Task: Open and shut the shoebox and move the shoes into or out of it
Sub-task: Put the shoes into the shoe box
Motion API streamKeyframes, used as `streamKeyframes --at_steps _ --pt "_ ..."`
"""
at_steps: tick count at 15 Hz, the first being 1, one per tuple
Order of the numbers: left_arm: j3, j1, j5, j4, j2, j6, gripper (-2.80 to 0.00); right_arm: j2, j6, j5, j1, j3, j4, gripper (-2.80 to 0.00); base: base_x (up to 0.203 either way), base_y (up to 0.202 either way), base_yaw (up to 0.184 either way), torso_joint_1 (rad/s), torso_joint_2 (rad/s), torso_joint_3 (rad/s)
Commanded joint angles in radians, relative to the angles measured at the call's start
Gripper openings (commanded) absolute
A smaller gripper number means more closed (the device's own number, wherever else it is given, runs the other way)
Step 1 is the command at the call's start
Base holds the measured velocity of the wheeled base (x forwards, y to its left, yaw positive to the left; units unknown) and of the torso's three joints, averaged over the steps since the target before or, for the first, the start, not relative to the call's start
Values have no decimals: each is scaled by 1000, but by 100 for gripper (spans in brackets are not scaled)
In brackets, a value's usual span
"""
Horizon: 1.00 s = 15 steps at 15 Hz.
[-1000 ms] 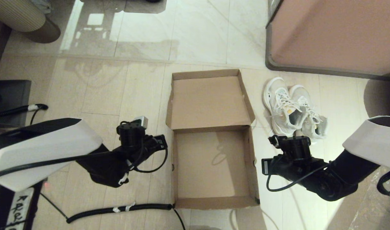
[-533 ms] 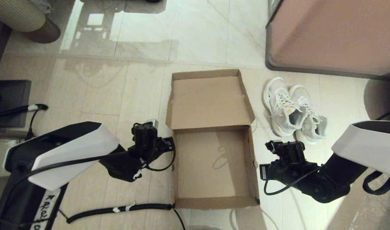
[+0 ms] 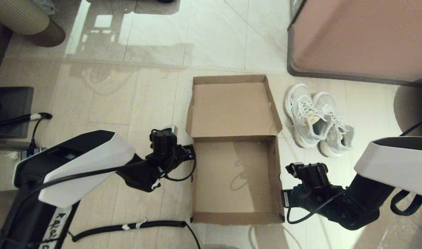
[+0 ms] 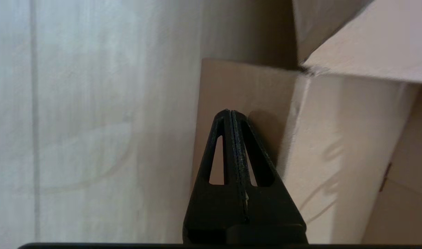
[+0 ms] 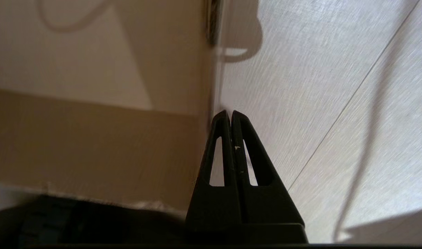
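The brown cardboard shoebox point(image 3: 231, 193) lies open and empty on the floor, its lid point(image 3: 233, 109) flipped flat toward the far side. Right of the lid stand the white lace-up shoes point(image 3: 316, 119), side by side. My left gripper point(image 3: 190, 152) is shut, its tip point(image 4: 231, 111) touching the box's left wall point(image 4: 245, 86) near the hinge. My right gripper point(image 3: 283, 199) is also shut and sits just outside the right wall point(image 5: 93, 145), with its tip point(image 5: 230, 112) close to that wall's edge.
A large pinkish-brown cabinet point(image 3: 363, 38) with a grey rim stands at the far right, behind the shoes. A black ribbed cable point(image 3: 128, 226) runs along the floor near the box's front left corner. A dark block point(image 3: 10, 110) sits at the left edge.
The left arm has swung right until its shut gripper met the box's left wall, and the box has slid a little to the right. The right arm has drawn back toward me.
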Motion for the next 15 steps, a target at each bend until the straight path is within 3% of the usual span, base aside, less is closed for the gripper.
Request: streamKeyframes --at_steps 1,9,15 --pt "-22 -10 0 1 -1 -3 -280 -9 2 1 23 33 -5 -280 0 0 0 0 0 0" --pt "4 3 16 0 -16 -11 -280 -48 8 -2 51 69 -6 -280 0 0 0 0 0 0" --pt "226 58 33 -8 -220 -50 -280 -244 0 -6 41 157 3 -280 0 0 0 0 0 0"
